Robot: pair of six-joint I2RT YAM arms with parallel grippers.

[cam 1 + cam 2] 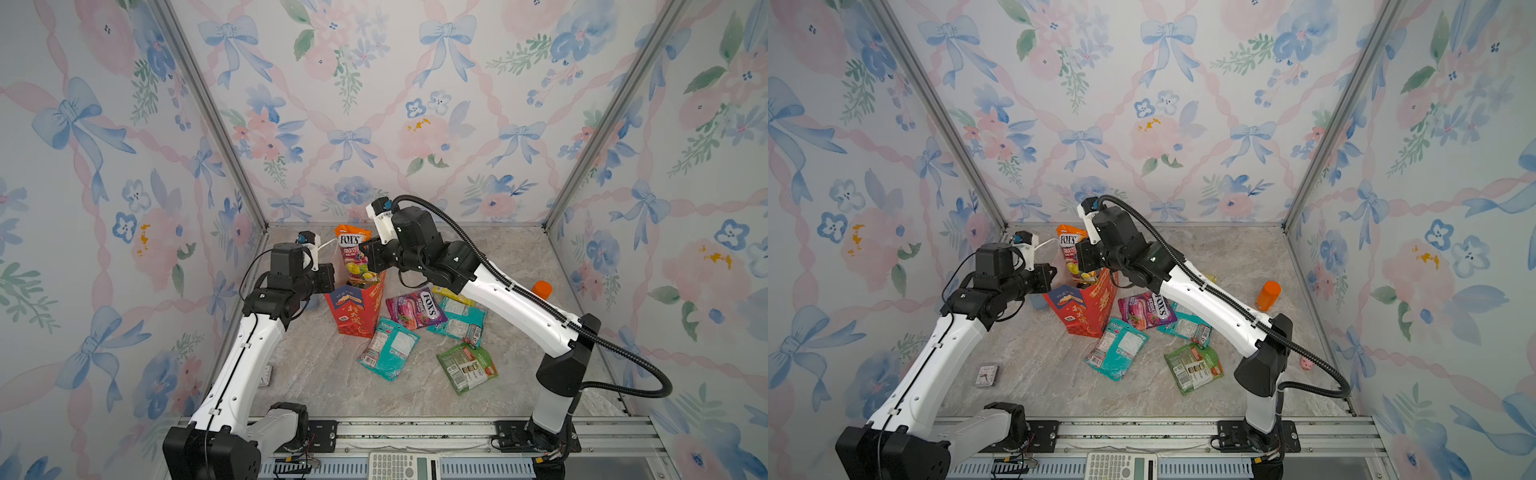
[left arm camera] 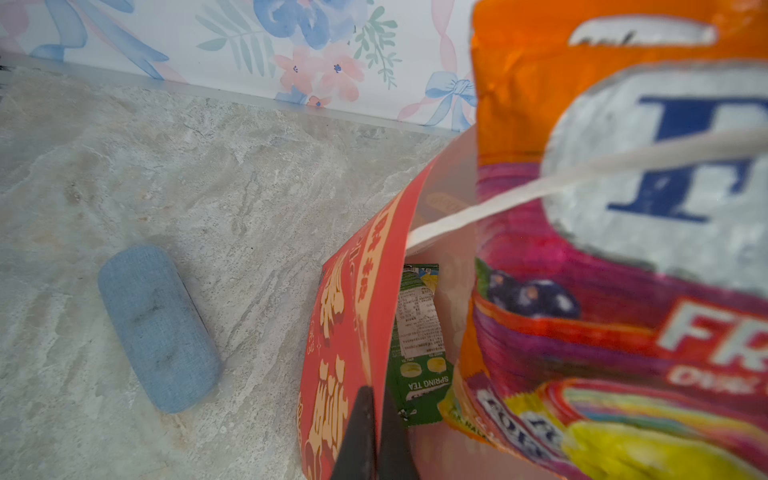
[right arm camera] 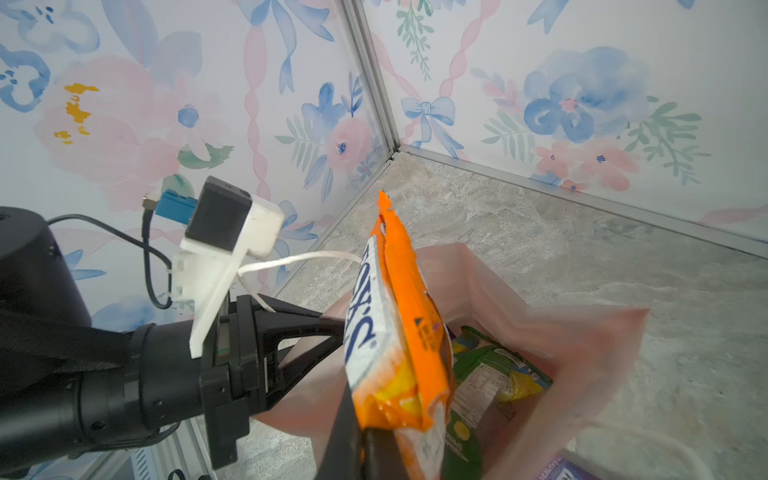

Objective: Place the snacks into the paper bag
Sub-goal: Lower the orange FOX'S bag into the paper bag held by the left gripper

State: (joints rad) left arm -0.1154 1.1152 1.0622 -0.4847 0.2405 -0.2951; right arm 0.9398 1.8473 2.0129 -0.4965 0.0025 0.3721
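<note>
Orange packet (image 1: 352, 257) in grip of right pincer (image 3: 360, 441) over paper bag (image 1: 353, 318), left pincer (image 2: 372, 401) tight on rim.

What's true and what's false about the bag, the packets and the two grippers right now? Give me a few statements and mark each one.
1. The right gripper grips the orange packet at the open top of the paper bag. True.
2. The left gripper is open, clear of the bag. False: it is shut on the bag's wall.
3. The bag is empty inside. False: a green packet lies in it.
4. A purple packet lies on the table beside the bag. True.
</note>
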